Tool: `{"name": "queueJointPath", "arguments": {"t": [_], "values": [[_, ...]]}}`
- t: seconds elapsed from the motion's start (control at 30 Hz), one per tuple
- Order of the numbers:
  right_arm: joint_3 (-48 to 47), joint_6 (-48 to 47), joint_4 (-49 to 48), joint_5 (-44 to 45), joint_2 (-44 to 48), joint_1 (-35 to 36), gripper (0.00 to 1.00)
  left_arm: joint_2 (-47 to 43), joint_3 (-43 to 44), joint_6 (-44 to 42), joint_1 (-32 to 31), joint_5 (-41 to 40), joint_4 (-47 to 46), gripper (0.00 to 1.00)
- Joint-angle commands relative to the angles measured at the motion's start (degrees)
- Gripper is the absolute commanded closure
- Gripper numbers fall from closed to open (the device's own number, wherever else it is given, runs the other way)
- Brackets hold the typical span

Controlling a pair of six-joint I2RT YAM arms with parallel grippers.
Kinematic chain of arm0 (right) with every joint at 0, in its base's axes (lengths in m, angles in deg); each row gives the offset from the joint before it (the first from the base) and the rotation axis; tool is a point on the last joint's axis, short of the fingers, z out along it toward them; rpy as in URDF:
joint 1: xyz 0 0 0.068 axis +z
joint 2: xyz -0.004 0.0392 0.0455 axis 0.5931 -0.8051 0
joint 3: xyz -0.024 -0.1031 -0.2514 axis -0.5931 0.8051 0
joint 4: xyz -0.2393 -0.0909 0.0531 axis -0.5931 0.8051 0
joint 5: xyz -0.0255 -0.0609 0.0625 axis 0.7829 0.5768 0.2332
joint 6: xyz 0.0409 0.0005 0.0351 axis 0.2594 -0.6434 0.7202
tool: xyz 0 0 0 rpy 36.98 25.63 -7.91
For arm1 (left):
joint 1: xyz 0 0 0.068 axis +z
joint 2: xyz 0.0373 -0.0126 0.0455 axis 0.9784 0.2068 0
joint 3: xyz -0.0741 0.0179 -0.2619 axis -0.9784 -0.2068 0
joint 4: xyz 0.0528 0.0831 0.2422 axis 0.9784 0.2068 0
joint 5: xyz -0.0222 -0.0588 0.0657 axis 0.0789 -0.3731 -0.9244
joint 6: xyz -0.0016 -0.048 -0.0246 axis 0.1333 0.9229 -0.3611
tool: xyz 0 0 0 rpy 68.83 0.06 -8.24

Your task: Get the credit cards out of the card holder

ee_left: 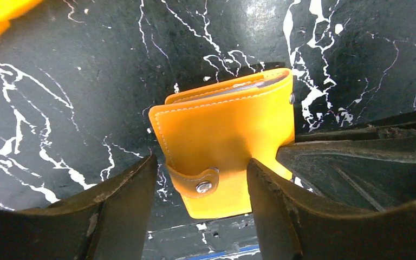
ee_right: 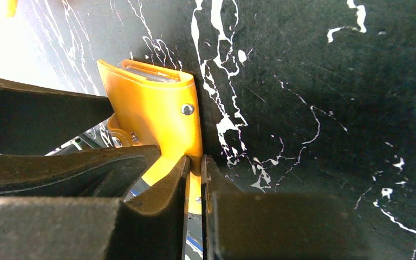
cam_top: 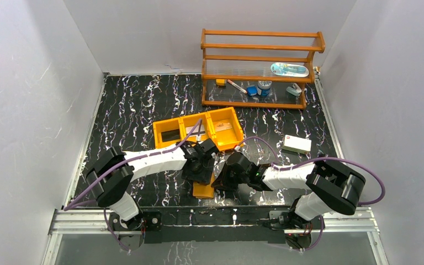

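Left jaws spread over closed holder (ee_left: 225, 135), right jaws pinching its edge; opening step, next unsnap tab (ee_left: 197, 181).

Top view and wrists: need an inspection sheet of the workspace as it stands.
Surface: black, white-veined table.
Job's things: card holder folded shut, snap tab looks fastened; cards show only as edges inside it, none out.
Clutter: orange tray behind the arms, contents unclear; white box to the right.
Grippers: left gripper open, straddling the card holder; right gripper shut on its edge.
Cables: purple cables run along both arms; the left one arcs over the tray.
Surroundings: white walls; wooden shelf at the back with small items.
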Motion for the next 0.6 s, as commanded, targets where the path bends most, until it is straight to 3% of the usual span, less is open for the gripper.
{"name": "queueJointPath", "arguments": {"t": [0.0, 0.23, 0.57], "values": [[0.46, -1.01, 5.02, 5.64, 0.31, -0.66, 0.84, -0.26, 2.72, 0.41, -0.39, -4.55, 7.99, 0.43], [0.46, -0.71, 5.4, 6.02, 0.32, -0.76, 0.84, -2.44, 1.44, 0.58, -0.51, -6.67, 11.34, 0.54], [0.46, -0.7, 5.42, 5.79, 0.17, -0.82, 0.84, -5.14, 0.05, 1.87, -0.46, -9.77, 12.62, 0.56]]}}
